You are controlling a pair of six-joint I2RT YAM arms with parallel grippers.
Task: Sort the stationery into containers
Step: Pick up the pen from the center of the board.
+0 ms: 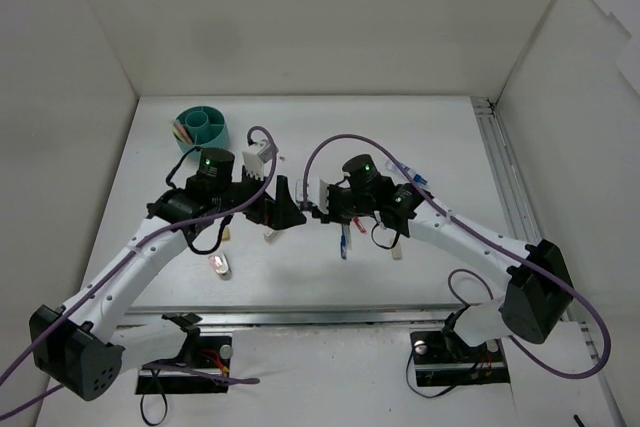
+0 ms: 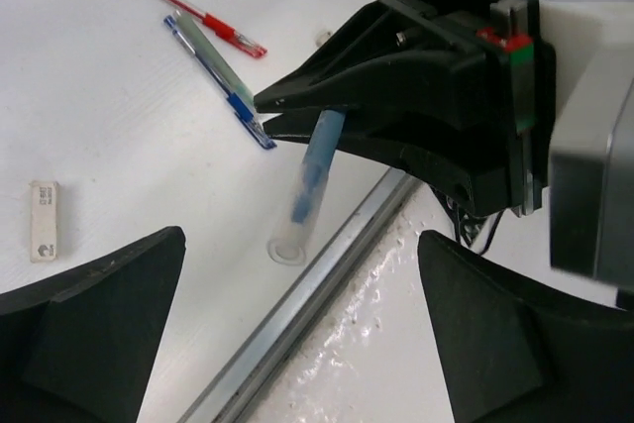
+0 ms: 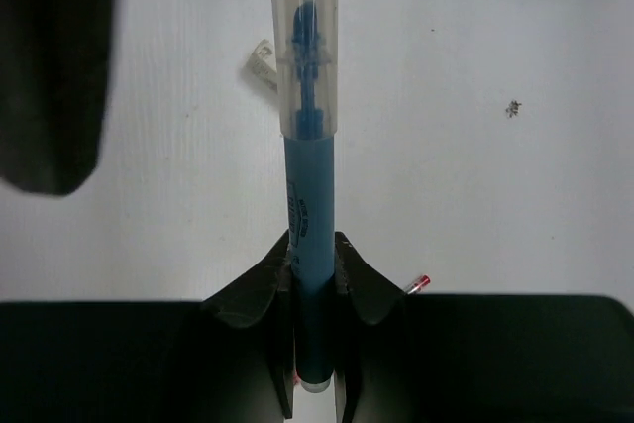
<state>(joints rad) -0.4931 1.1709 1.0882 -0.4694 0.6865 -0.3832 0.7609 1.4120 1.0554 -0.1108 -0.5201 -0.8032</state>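
The blue-white tube (image 3: 309, 146) is held in the air above the table, with my right gripper (image 3: 314, 255) shut on its blue end. In the left wrist view the same tube (image 2: 302, 195) hangs from the right gripper's fingers (image 2: 297, 96). My left gripper (image 2: 297, 242) stands wide open around the tube's clear end without touching it. From above, the left gripper (image 1: 289, 205) and right gripper (image 1: 319, 210) meet tip to tip at mid-table. The teal cup (image 1: 203, 127) stands at the back left with a few items in it. A red pen (image 2: 188, 9), a blue pen (image 2: 218, 86) and a beige eraser (image 2: 45, 220) lie on the table.
A metal rail (image 2: 297, 304) runs along the table's near edge. Another rail (image 1: 500, 177) lines the right side. More pens (image 1: 414, 178) lie behind the right arm, and a small pale item (image 1: 219, 265) lies under the left arm. White walls enclose the table.
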